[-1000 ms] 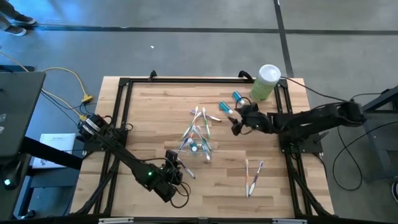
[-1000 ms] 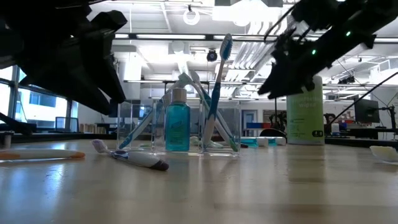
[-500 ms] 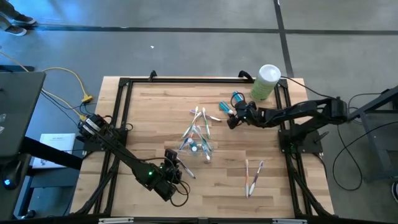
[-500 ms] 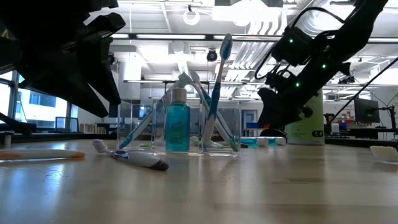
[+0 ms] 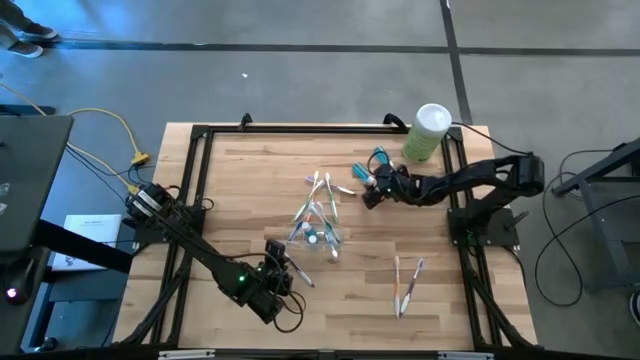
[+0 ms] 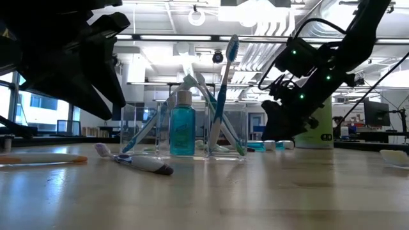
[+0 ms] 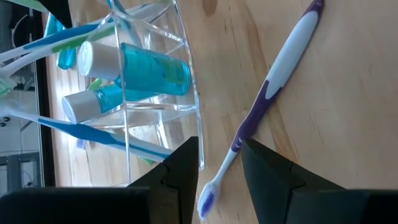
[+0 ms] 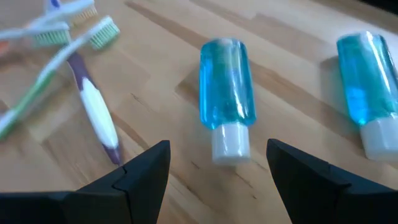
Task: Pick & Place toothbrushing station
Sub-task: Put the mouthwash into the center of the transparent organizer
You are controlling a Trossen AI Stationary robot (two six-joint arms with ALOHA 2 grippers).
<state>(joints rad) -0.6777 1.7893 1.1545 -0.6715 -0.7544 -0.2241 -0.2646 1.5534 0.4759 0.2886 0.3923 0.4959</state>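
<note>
A pale wooden bench [image 5: 250, 180] inside a black frame, on grey floor, with an open-plan room behind. The clear cup [image 5: 318, 232], mid-bench, holds toothbrushes and blue tubes. The right hand [image 8: 217, 171], fingers spread, hovers above a loose blue tube [image 8: 227, 96] lying near the green canister [image 5: 427, 132]. The tube looks light, rigid and smooth, likely to roll; grip across its body. The left hand [image 7: 217, 171], part-open, holds nothing beside a purple toothbrush [image 7: 267, 99].
</note>
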